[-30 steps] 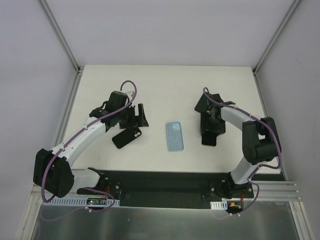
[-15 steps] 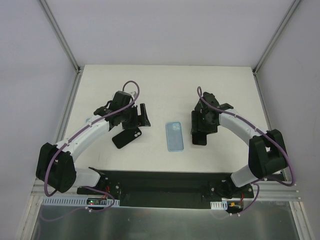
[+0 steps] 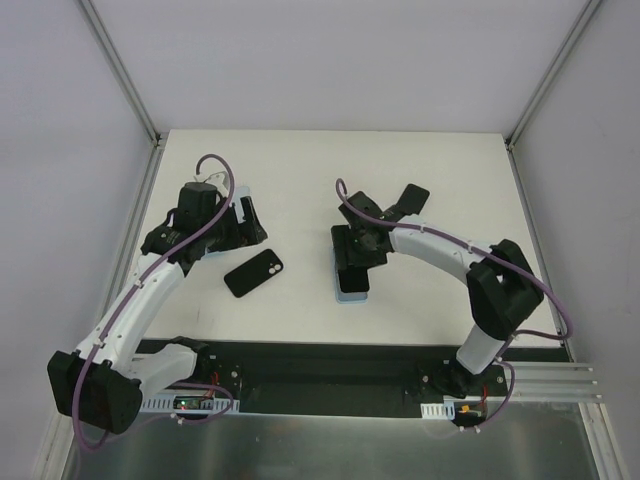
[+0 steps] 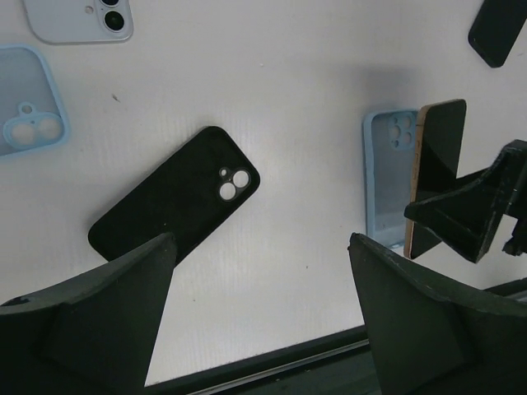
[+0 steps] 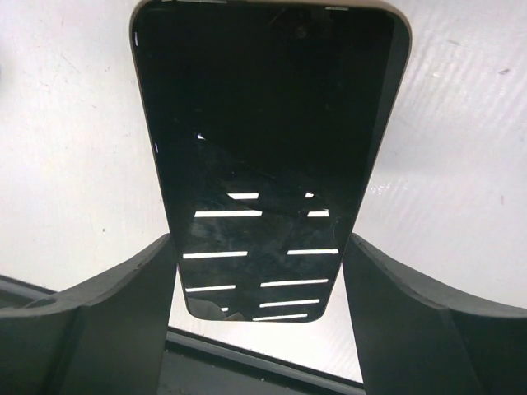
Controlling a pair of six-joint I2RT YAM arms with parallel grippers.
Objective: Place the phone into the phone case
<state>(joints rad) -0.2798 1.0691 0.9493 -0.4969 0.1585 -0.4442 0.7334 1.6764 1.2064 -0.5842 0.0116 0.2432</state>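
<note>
The right gripper (image 5: 259, 271) clamps the phone (image 5: 263, 123) — tilted, right over the blue case (image 4: 384, 189) on the bench (image 3: 300, 170). The left gripper (image 4: 259, 325) hangs wide open above a black case (image 4: 173, 216).

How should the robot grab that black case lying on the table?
Across its two long edges, near the middle, coming straight down. The black case lies flat and slanted on the table, so the left tool would likely need to turn to match its narrow width.
</note>
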